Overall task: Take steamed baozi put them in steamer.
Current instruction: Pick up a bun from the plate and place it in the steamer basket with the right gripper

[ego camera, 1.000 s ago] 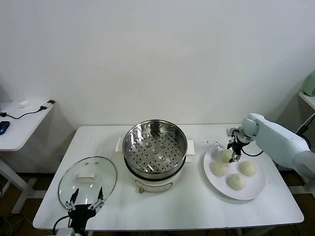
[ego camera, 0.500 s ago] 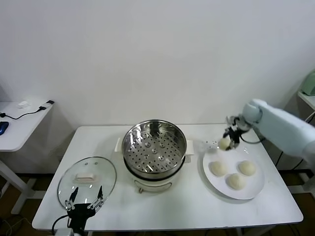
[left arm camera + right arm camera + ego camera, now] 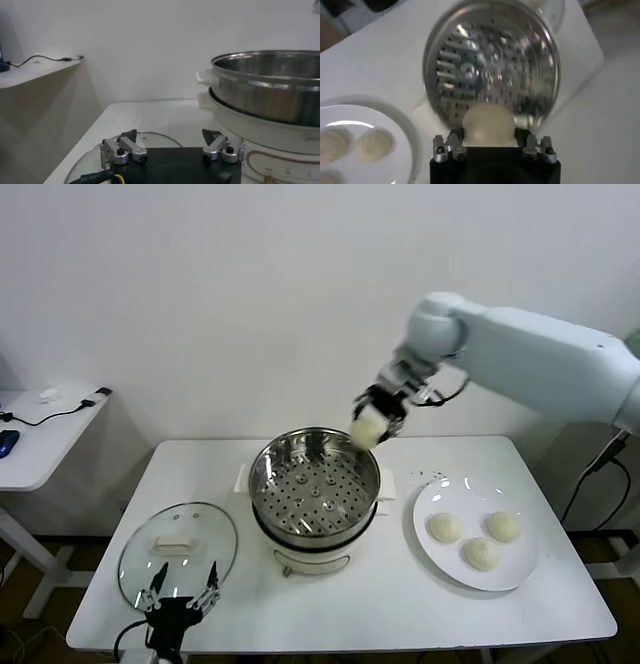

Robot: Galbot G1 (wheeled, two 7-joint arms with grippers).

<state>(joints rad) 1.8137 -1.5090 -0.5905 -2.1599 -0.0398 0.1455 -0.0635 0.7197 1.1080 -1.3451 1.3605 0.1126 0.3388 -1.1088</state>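
My right gripper (image 3: pixel 374 416) is shut on a cream-white baozi (image 3: pixel 367 430) and holds it in the air over the far right rim of the steamer (image 3: pixel 315 486). In the right wrist view the baozi (image 3: pixel 488 125) sits between the jaws above the perforated tray (image 3: pixel 492 70). The steamer's tray is empty. Three more baozi (image 3: pixel 445 528), (image 3: pixel 502 527), (image 3: pixel 481 554) lie on the white plate (image 3: pixel 520 573) to the steamer's right. My left gripper (image 3: pixel 180 602) is open and idle at the table's front left, over the glass lid's near edge.
The round glass lid (image 3: pixel 178 552) lies flat left of the steamer. A side table (image 3: pixel 40 434) with cables stands further left. The steamer's steel wall (image 3: pixel 270 82) shows at the left wrist view's right side.
My right gripper has lifted one baozi off the plate and carried it up and to the left, to above the steamer's rim. The plate now holds three. The left arm stays put.
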